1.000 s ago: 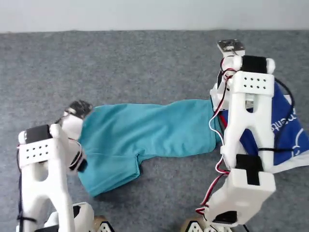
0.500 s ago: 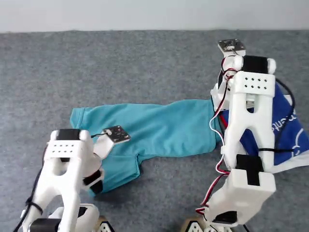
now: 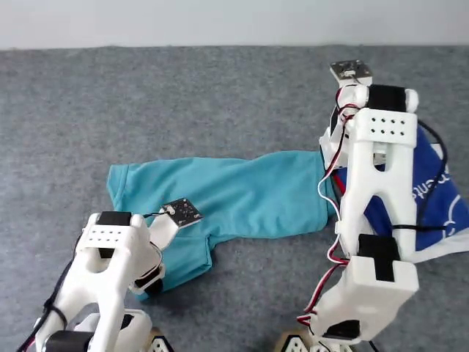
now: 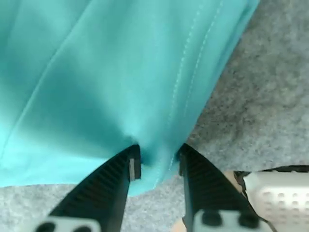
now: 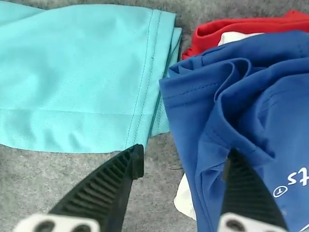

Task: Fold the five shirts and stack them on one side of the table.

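A teal shirt (image 3: 234,194) lies spread across the middle of the grey table (image 3: 220,95), its body running left to right. My left arm (image 3: 110,257) stands over the sleeve at the shirt's near left corner. There my left gripper (image 4: 158,162) is part open on the teal shirt (image 4: 96,72), with the hem bunched between its fingers. My right gripper (image 5: 181,166) hangs open above the gap between the teal shirt's right hem (image 5: 145,87) and a crumpled blue shirt (image 5: 251,96), holding nothing.
The blue shirt (image 3: 432,183) lies in a heap at the right edge with a red shirt (image 5: 217,29) and a white one (image 5: 186,198) under it. My right arm (image 3: 374,169) stands tall in front of that heap.
My left arm has swung from beside the shirt's left edge to the sleeve at its near left and lowered onto it. The collar corner now lies bare. The right arm has not moved.
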